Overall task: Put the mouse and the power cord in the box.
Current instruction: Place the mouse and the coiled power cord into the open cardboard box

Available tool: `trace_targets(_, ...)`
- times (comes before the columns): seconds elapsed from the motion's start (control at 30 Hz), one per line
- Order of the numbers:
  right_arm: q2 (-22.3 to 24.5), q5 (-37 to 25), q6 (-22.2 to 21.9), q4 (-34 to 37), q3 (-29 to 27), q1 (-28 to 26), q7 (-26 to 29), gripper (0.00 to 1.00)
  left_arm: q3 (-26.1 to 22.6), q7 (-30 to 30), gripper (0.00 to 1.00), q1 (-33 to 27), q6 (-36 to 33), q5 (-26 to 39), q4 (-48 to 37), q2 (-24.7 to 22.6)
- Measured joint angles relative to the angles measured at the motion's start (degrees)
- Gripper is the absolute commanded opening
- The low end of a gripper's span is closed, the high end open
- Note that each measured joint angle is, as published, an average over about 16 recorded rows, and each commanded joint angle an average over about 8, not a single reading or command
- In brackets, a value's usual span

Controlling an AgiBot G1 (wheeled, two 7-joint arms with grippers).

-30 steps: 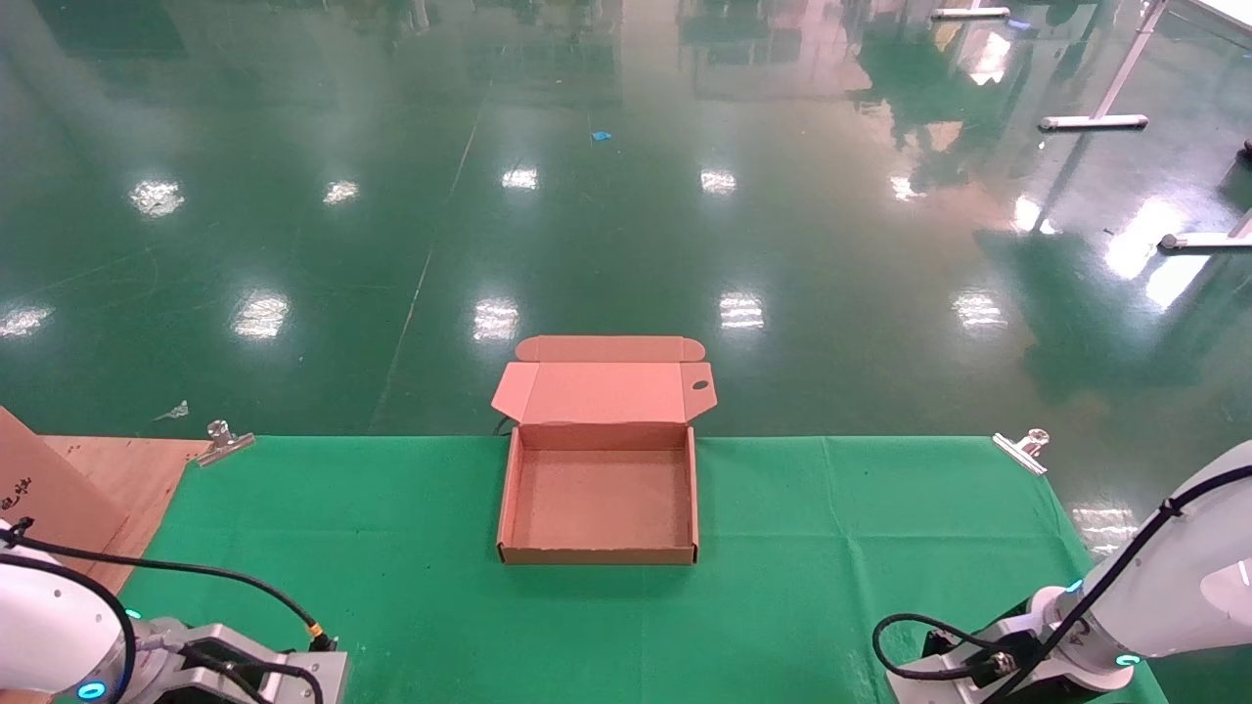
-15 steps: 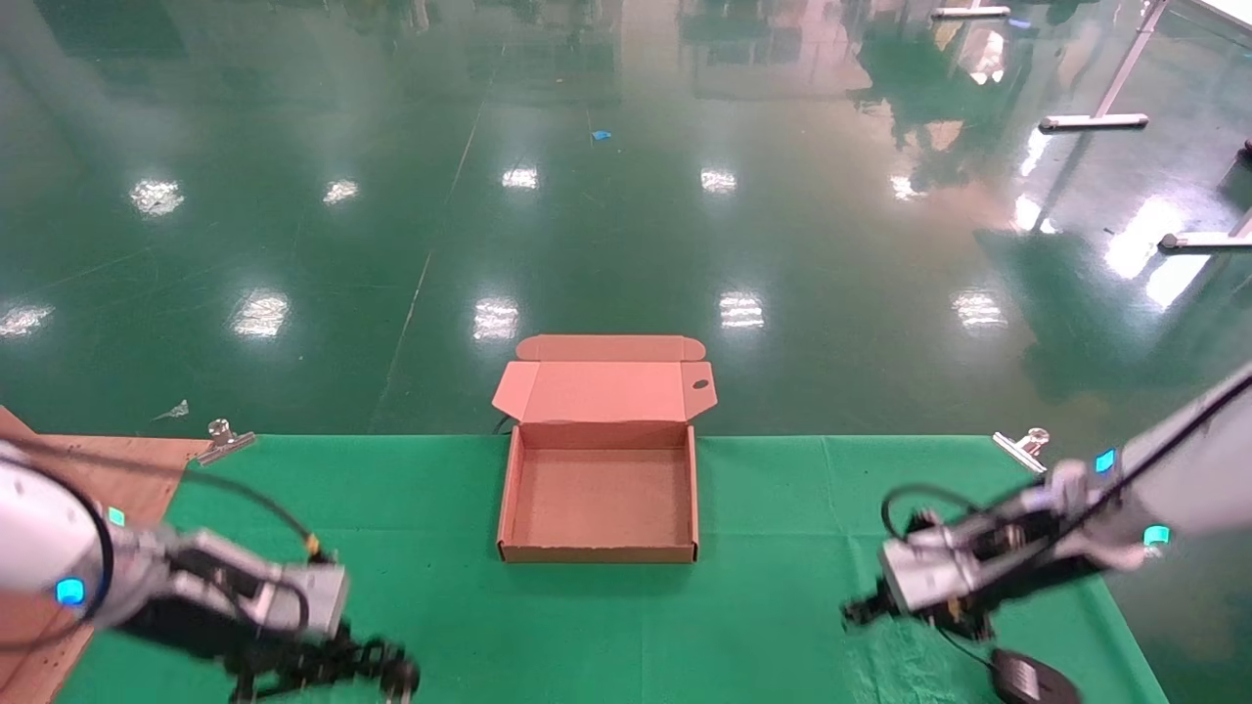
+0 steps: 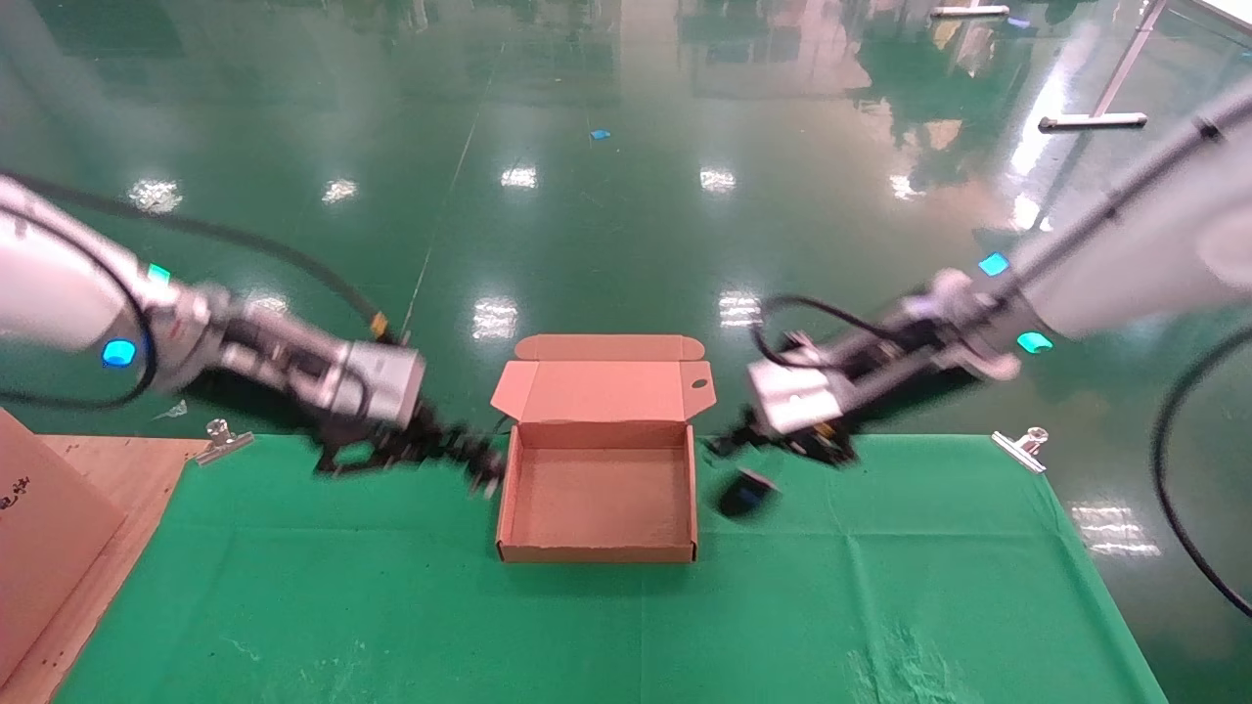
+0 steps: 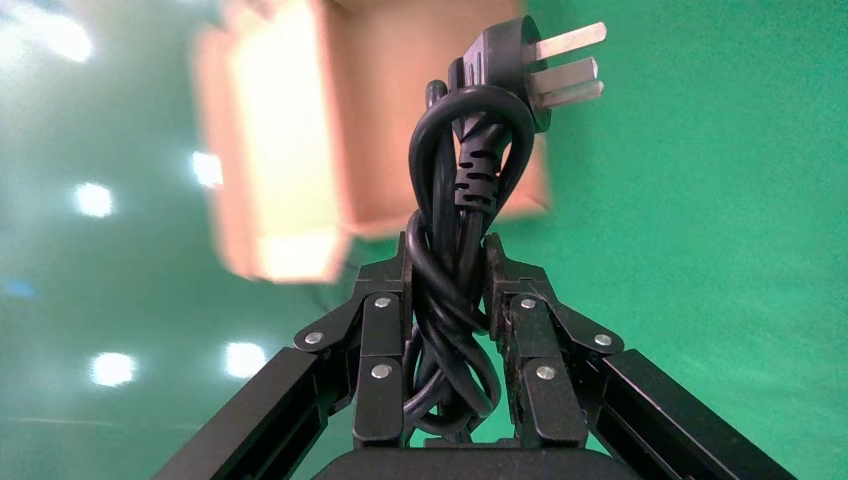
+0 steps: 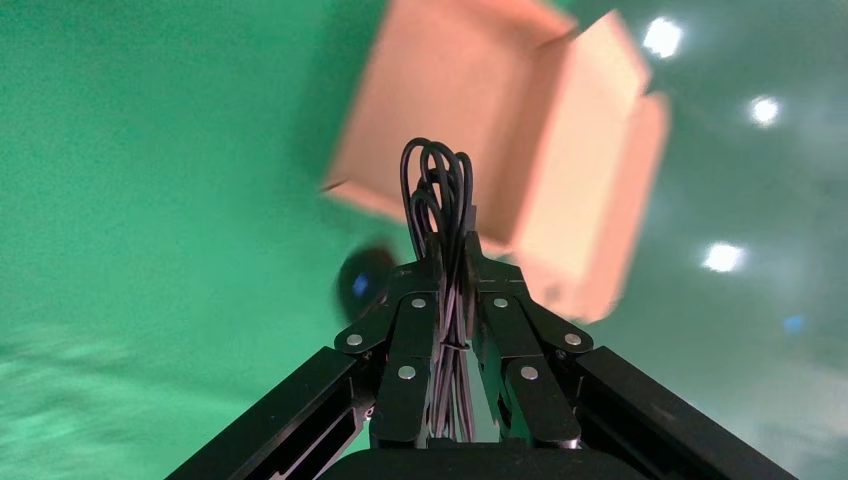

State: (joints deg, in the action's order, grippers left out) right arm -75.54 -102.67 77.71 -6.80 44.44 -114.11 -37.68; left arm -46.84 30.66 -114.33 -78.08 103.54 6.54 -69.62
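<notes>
Both arms have swung up and inward from the near corners of the surface (image 3: 880, 606) since the earlier frames, and each now hangs at a side of the box (image 3: 599, 548). Left gripper (image 3: 435, 448): its jaws are clamped on the power cord (image 4: 462, 200), whose bundle sticks out toward the box's left wall, plug leading. Right gripper (image 3: 782, 445): its jaws pinch only the mouse's thin coiled cable (image 5: 440, 190), while the mouse (image 3: 743, 494) dangles below, just outside the box's right wall, apparently clear of the surface. The box sits open at the far middle of the surface, lid folded back, nothing inside.

Risk, as I judge it: the swinging mouse could strike the right wall or drop outside it if released too early. The plug may likewise snag the left rim and shove the light box.
</notes>
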Motion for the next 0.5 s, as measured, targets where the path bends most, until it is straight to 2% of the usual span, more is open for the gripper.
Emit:
trace_targets(0.17, -1.94, 1.08, -2.92, -3.43, 0.15, -0.71, 2.2, 0.0, 0.56, 0.96, 0.0, -1.58, 5.23, -0.52, -0.57, -2.29)
trace_targets(0.5, -2.83, 4.09, -12.5, -12.95, 2.86, 2.18, 6.91, 0.0, 1.31, 2.95, 0.0, -1.46, 16.11, -1.16, -2.53, -5.12)
